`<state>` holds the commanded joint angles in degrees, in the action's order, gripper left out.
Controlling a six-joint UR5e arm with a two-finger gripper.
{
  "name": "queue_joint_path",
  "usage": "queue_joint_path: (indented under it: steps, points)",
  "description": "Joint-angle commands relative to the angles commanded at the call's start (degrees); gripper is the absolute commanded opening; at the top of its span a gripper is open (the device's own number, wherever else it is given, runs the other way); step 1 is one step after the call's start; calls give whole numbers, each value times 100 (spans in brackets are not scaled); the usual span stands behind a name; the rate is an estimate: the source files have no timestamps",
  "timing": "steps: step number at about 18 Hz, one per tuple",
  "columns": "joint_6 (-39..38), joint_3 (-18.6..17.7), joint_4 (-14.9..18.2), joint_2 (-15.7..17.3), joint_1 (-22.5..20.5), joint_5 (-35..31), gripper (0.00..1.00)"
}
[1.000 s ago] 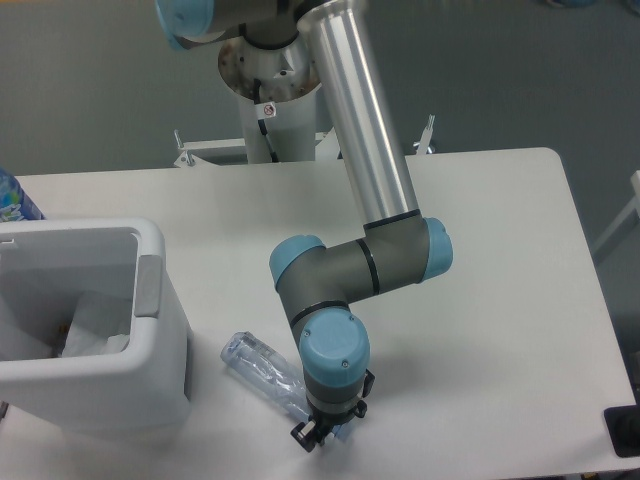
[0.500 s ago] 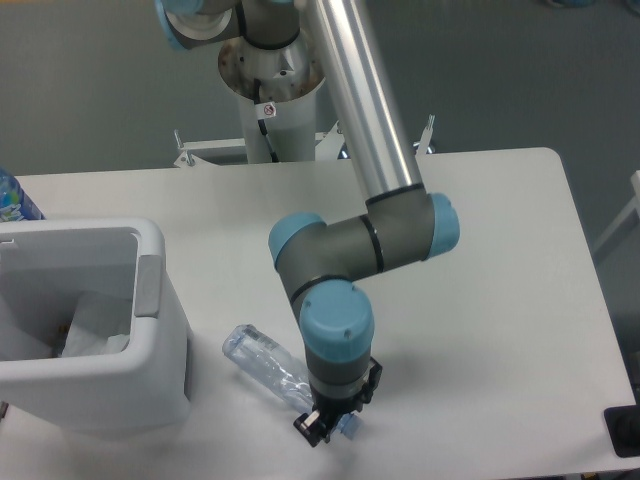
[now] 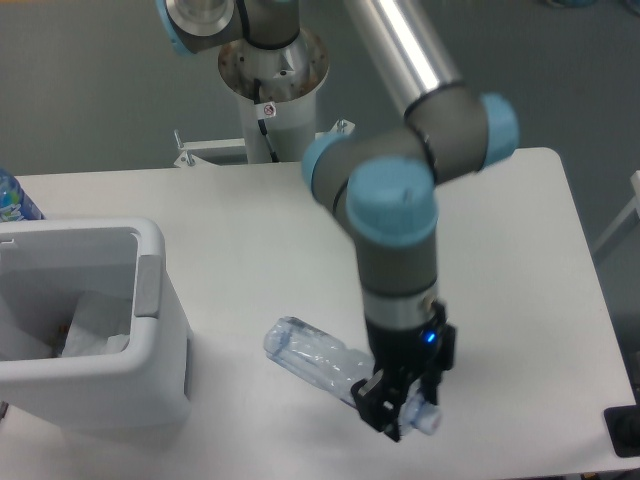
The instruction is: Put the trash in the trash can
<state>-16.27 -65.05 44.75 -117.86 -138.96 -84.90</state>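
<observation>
Bin first, at the left edge of the frame: trash can (image 3: 150, 330), white with a thick rim and a grey patch on its right wall, mouth open upward, pale crumpled stuff inside that cannot be identified. Just behind its far corner, at the left border, part of a bottle with a blue and green label (image 3: 12, 198).

Right of the bin, lower centre: clear water bottle (image 3: 312, 355), held off the white table (image 3: 500, 250) or barely above it; hard to tell which. Long axis slanting from upper left down to lower right, base end pointing toward the bin, cap end buried under the gripper (image 3: 400, 408). Jaws clamped across the neck end, a whitish cap poking out at lower right.

So: bottle grasped at its right end, bin well apart to the left and somewhat higher in the frame. Likely next call: carry leftward with enough lift to clear the rim, base end leading. Cup not seen anywhere.
</observation>
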Motion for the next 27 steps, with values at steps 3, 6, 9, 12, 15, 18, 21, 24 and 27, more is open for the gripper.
queue_joint_path:
  steps: [3,6,9,12,15,18,21,24,27]
  points:
    - [107,71,-124,70,105,44,35]
    - [142,106,-133,315,158,201,35]
    - [142,115,-194,614,158,316,35]
    - [133,97,-344,852,202,465,35]
    - [133,9,-353,1011,404,580,35]
    - [142,-78,-344,1020,825,571,35]
    - [151,-297,-344,1063,1282,554,35]
    - [151,-465,-344,1108,1607,554,35]
    - [151,-526,-353,1055,1810,545,35]
